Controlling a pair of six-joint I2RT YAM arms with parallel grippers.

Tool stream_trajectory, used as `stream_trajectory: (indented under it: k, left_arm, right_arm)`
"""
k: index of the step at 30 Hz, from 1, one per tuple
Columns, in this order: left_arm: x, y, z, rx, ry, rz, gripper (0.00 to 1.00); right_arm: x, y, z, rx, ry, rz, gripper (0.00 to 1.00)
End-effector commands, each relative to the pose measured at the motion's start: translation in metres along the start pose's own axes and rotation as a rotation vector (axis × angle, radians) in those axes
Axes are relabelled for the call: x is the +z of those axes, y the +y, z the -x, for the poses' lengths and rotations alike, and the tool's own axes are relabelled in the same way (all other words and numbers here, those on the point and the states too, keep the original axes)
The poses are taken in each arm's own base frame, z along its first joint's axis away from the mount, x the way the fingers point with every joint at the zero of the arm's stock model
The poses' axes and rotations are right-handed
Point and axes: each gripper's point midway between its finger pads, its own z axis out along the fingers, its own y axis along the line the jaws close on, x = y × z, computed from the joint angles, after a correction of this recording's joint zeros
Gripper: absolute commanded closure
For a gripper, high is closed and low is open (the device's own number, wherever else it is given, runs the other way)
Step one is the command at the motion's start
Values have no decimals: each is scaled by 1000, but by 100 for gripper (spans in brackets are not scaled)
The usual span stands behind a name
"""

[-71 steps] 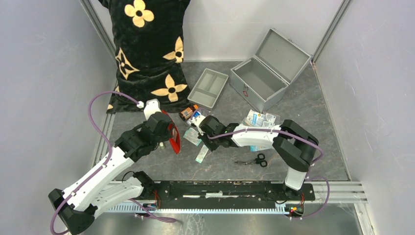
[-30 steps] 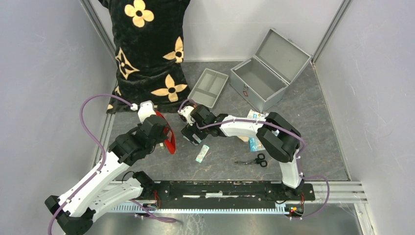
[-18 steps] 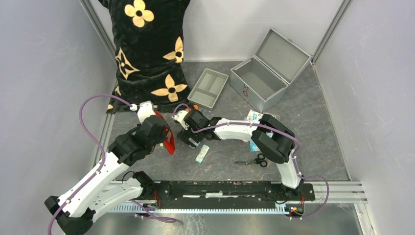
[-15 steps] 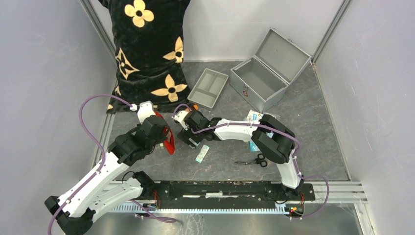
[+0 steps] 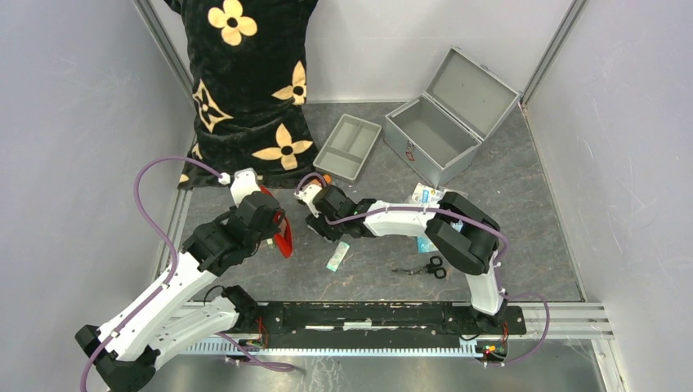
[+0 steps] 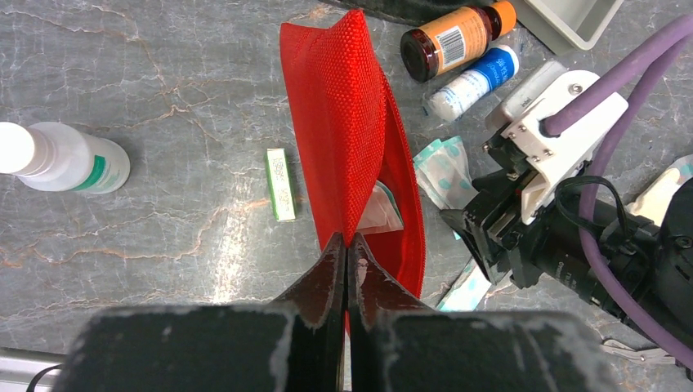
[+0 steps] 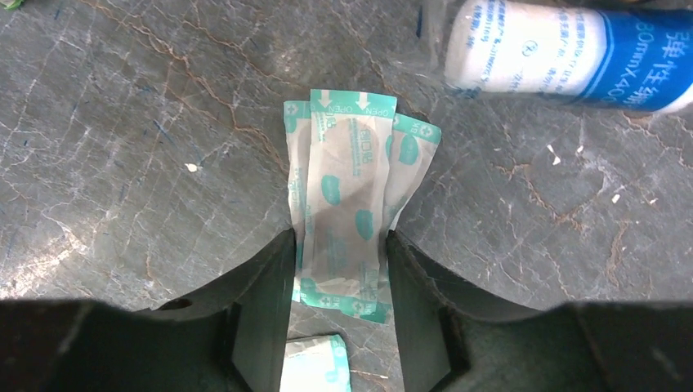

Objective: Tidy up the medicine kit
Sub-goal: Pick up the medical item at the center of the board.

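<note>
Right hand point(image 7: 339, 269) straddles a fanned stack of three plaster strips point(image 7: 347, 196) lying flat on the counter point(image 7: 122, 163), fingers apart on both sides. Squeezing squarely, low against the stone, should lift all three together. Left hand point(image 6: 346, 269) is clamped on one red pouch point(image 6: 347, 139). At the pouch's two o'clock lie two bottles point(image 6: 458, 37); one spray bottle point(image 6: 57, 157) sits at nine.

We list: coarse-woven red cloth pouch point(image 6: 351, 139); glossy paper plaster wrappers point(image 7: 347, 196); matt, veined grey stone-look tabletop point(image 7: 131, 147).
</note>
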Motion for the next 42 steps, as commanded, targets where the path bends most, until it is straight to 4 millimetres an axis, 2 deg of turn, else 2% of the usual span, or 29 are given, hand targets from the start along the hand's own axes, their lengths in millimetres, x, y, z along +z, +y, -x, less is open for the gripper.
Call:
stream_trajectory:
  k: [1, 18, 21, 26, 35, 42]
  left_arm:
    - [-6, -10, 19, -64, -51, -30, 98]
    - [-2, -14, 13, -58, -36, -40, 98]
    - [0, -16, 11, -61, -30, -47, 98]
    - [0, -17, 10, -60, -25, -51, 98]
    - [2, -18, 6, -61, -16, -57, 98]
    - [2, -17, 5, -64, -14, -55, 98]
  right_arm:
    - [-13, -12, -4, 36, 8, -33, 53]
    - [-39, -16, 17, 112, -82, -4, 64]
    - [-41, -16, 14, 130, -86, 9, 71]
    - [-41, -18, 8, 152, -80, 10, 78]
    - [-42, -19, 8, 168, -88, 24, 95]
    - [-40, -15, 4, 175, -81, 51, 98]
